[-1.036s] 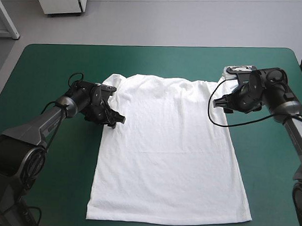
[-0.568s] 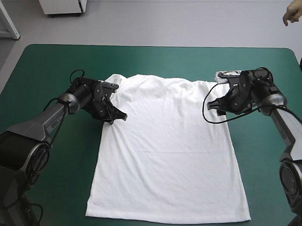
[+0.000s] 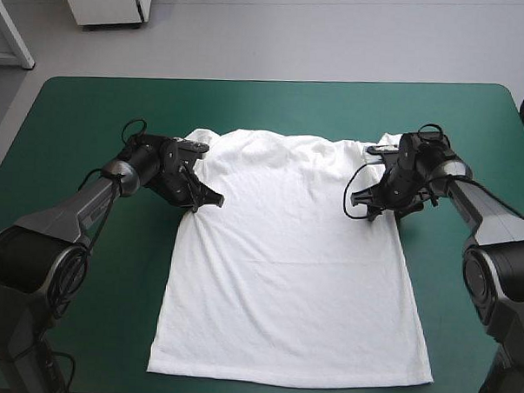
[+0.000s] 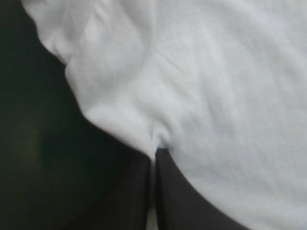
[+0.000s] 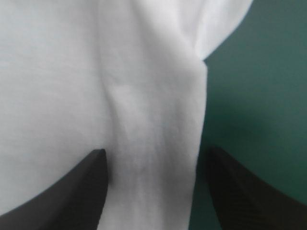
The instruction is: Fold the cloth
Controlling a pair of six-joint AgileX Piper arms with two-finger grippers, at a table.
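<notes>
**A:** Teal-green desk (image 3: 83, 119) first. What's on it?

**B:** T-shirt (image 3: 294, 267): white, spread flat at desk centre. Collar end lies toward the far edge, hem toward the near edge. Only light wrinkles.

**A:** Arms?

**B:** Both are low at the shirt's far end, one per side, approx. where the sleeves join the body. Left pincer (image 4: 154, 152) is clamped on the T-shirt at its left edge, fingers together w/ a sliver of fabric nipped between. Right pincer (image 5: 156, 154) stands apart, straddling a raised ridge of cloth at the shirt's right edge, w/ bare cover beside it. It isn't gripping yet.

**A:** So which step?

**B:** Looks like the 1st grasp, i.e. taking hold of both sides before any fold. No fold is made so far, and the shirt lies at full length.

**A:** Next move needs?

**B:** Prob. the right pincer has to come together on that ridge so both sides are held. After that it's a lift & carry, but I can't tell the direction: far end toward the hem, or side over side. Either way the arms need matched height & pace, else the cloth drags and skews.
</notes>
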